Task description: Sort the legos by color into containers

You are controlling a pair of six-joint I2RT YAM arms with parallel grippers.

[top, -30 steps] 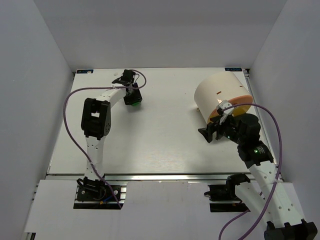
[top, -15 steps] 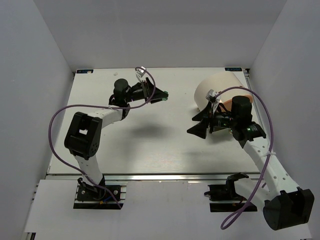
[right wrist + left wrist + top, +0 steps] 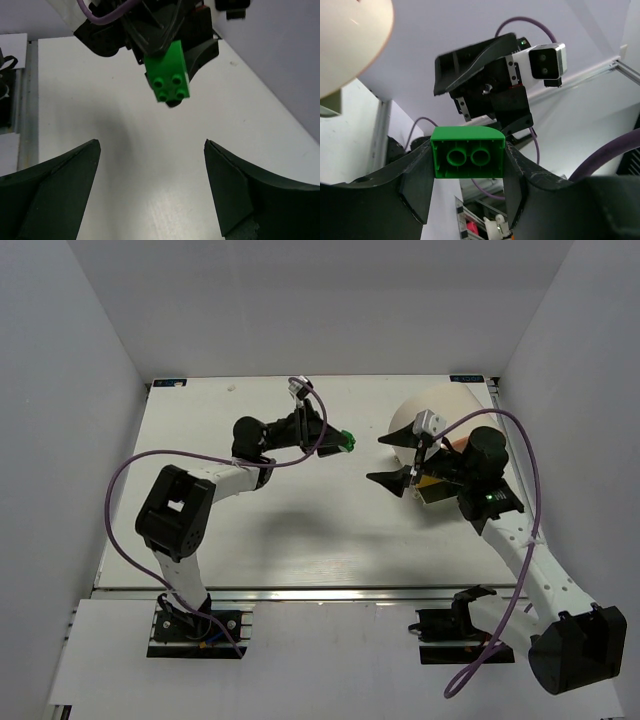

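Handover is seemingly coming: left gripper [image 3: 337,441] is pinching a green lego [image 3: 468,159], offering it before the wide-spread right gripper [image 3: 378,460].

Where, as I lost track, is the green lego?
The green lego is pinched in the left gripper above the table's far middle in the top view, facing the open right gripper beside the tub.
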